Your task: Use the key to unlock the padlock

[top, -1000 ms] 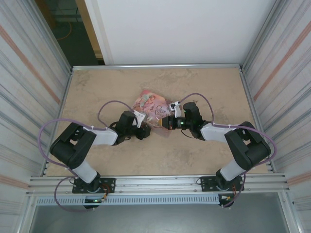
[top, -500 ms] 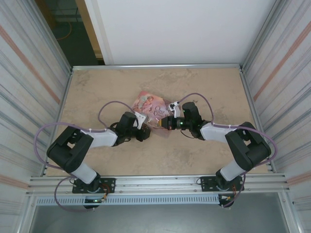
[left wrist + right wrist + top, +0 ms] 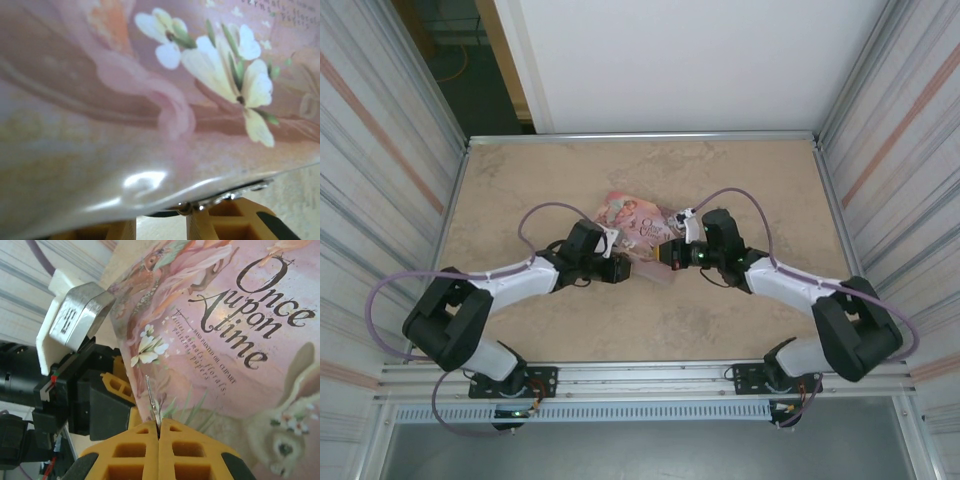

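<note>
- Right now my right pincer (image 3: 158, 429) is pressed shut on the key (image 3: 151, 399), whose thin blade sticks out over the tin's (image 3: 240, 330) picture lid, near its lower edge.
- My left pincer (image 3: 161, 222) sits hard against that same edge of the tin. Its fingers stand a little apart, but I cannot tell whether they hold anything.
- A silvery bit of metal (image 3: 225, 196) glints just under the tin's rim, beside one of those fingers. It may belong to the padlock, which I cannot make out plainly.
- I judge the step in hand to be bringing the key to the keyhole; nothing looks unlocked yet.
- Next I need the lock steadied and the blade lined up squarely, with slow, fine moves.
- Room is tight at the tin, where my two pincers nearly meet. The bench (image 3: 570, 180) around the tin lies open, with the side walls well away.
</note>
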You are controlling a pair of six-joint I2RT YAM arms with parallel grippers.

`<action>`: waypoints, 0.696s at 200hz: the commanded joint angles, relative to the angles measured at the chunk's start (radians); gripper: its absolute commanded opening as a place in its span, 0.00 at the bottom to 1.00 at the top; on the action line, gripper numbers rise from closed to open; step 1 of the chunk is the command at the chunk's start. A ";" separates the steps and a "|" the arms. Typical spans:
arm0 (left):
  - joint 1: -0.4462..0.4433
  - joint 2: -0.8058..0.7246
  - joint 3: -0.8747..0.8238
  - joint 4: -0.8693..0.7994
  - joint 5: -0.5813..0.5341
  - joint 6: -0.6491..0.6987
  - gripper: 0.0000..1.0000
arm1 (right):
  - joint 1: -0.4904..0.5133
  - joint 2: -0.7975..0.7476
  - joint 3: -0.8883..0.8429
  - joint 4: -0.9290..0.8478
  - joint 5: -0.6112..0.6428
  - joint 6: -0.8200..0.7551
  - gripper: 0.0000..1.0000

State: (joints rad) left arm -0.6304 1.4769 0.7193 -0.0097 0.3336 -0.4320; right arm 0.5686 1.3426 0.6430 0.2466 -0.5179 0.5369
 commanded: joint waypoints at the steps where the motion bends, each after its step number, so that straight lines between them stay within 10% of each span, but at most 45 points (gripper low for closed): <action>1: -0.003 -0.043 0.047 -0.044 0.051 -0.097 0.19 | 0.003 -0.100 -0.026 -0.104 0.053 -0.073 0.00; 139: -0.003 -0.004 0.173 -0.129 0.176 -0.342 0.16 | 0.294 -0.462 -0.204 -0.246 0.472 -0.234 0.00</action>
State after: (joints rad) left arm -0.6304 1.4761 0.8581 -0.1574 0.4484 -0.7193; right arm 0.8070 0.8852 0.4728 -0.0349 -0.1745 0.3408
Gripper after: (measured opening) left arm 0.252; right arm 0.054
